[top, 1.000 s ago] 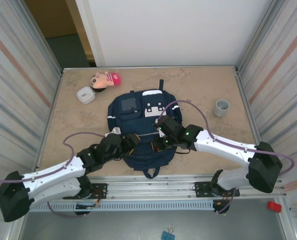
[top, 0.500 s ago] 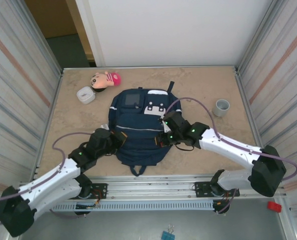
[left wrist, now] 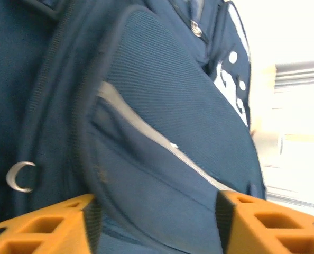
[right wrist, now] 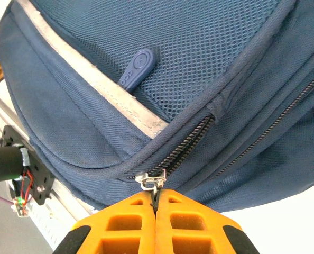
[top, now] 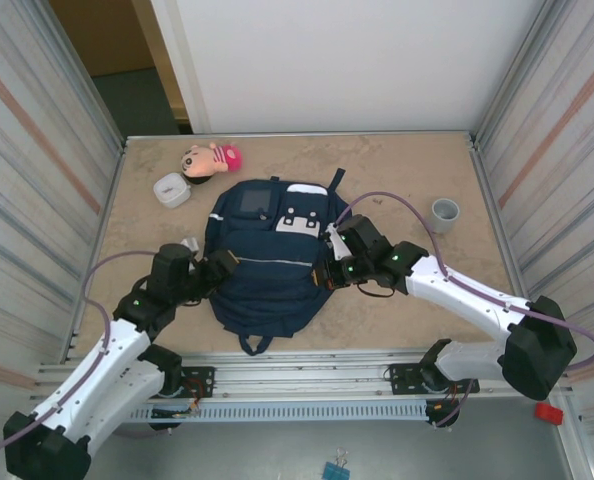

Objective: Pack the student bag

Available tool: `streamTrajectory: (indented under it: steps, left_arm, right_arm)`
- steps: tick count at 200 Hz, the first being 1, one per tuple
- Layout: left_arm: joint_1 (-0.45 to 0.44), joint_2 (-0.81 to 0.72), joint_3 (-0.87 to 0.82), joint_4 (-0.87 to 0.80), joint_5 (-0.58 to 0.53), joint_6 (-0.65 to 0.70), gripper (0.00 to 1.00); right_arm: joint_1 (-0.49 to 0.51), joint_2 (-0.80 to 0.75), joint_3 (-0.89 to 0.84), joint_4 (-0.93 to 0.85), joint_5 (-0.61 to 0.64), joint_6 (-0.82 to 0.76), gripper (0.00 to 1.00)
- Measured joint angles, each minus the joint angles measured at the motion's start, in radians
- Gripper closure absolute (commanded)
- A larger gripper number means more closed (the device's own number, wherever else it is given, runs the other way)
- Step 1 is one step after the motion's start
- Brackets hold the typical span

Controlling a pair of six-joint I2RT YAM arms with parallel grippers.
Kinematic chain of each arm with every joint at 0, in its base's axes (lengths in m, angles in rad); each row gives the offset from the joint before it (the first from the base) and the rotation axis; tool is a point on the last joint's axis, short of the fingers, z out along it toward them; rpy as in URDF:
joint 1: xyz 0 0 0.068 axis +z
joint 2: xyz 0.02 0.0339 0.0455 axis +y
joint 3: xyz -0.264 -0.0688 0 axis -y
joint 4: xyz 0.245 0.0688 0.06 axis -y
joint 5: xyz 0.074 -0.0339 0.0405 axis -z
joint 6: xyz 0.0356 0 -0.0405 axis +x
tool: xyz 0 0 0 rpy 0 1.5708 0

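Note:
The student bag lies flat mid-table, navy with white patches at its far end and a thin white stripe across the front pocket. My left gripper sits at the bag's left edge. In the left wrist view its orange fingers stand wide apart, the left gripper open, with pocket fabric bulging between them. My right gripper is at the bag's right side. There the right gripper is shut on the metal zipper pull at the end of a closed zip.
A plush doll and a small white container lie at the far left. A grey cup stands at the right. A blue rubber tag rests on the bag's mesh panel. Metal walls enclose both sides.
The bag has slid leftward, turning slightly. The left arm swung out to the left with its jaws now apart. The right gripper stayed on the zip.

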Motion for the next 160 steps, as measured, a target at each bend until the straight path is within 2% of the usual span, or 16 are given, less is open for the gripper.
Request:
streamTrajectory:
  steps: [40, 61, 79, 132, 160]
  left_arm:
    - [-0.227, 0.035, 0.132, -0.024, -0.081, 0.128, 0.31]
    - [-0.337, 0.1, 0.216, -0.025, -0.124, 0.279, 0.3]
    - [-0.399, 0.157, 0.27, -0.025, -0.145, 0.467, 0.3]
    - [-0.42, 0.223, 0.266, 0.063, -0.063, 1.128, 0.3]
    - [-0.422, 0.294, 0.243, 0.138, -0.026, 1.417, 0.29]
  right_arm:
    - [0.006, 0.0, 0.0, 0.003, 0.0, -0.011, 1.0]
    - [0.008, 0.0, 0.0, 0.006, -0.002, -0.015, 1.0]
    - [0.007, 0.0, 0.0, 0.006, -0.005, -0.018, 1.0]
    - [0.007, -0.002, -0.013, 0.021, -0.01, -0.018, 1.0]
    - [0.007, -0.002, -0.015, 0.026, -0.013, -0.018, 1.0]
